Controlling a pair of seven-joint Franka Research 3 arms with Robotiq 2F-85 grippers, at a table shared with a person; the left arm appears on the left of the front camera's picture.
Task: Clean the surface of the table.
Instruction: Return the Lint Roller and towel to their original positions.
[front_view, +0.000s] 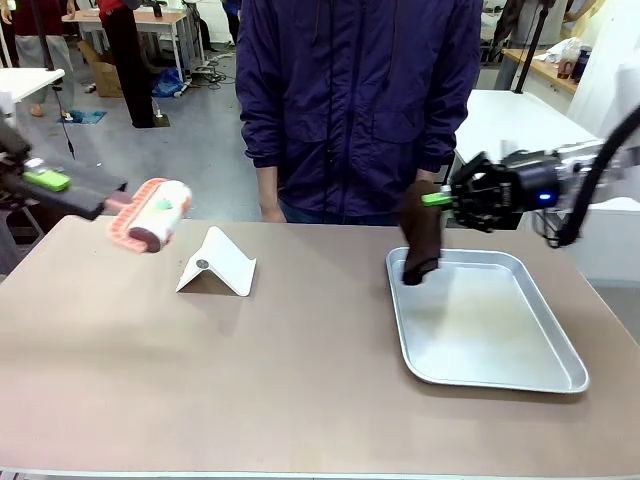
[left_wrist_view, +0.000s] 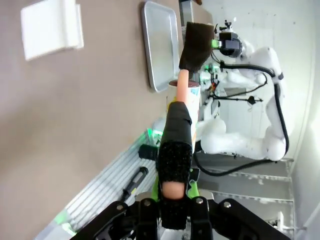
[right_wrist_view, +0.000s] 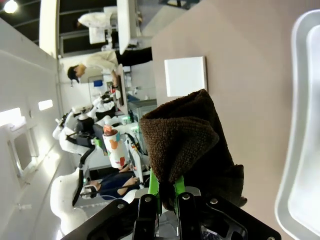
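Observation:
The table (front_view: 300, 370) has a matte taupe-brown top. My left gripper (front_view: 48, 182) hovers over its far left corner, shut on the black-wrapped pink handle of a white printed roller (front_view: 152, 214), which is held above the surface. In the left wrist view the gripper (left_wrist_view: 172, 202) clamps that handle (left_wrist_view: 175, 150) and the roller (left_wrist_view: 186, 95) points away. My right gripper (front_view: 445, 198) is shut on a dark brown cloth (front_view: 421, 240) that hangs down to the far left corner of the steel tray (front_view: 560, 375). The right wrist view shows the cloth (right_wrist_view: 185, 145) bunched between the fingers (right_wrist_view: 167, 192).
A white folded stand (front_view: 216, 263) sits on the table right of the roller. The tray's inside is bare. A person in a dark purple jacket (front_view: 350, 100) stands at the far edge, hands low beside the table. White-topped tables stand behind.

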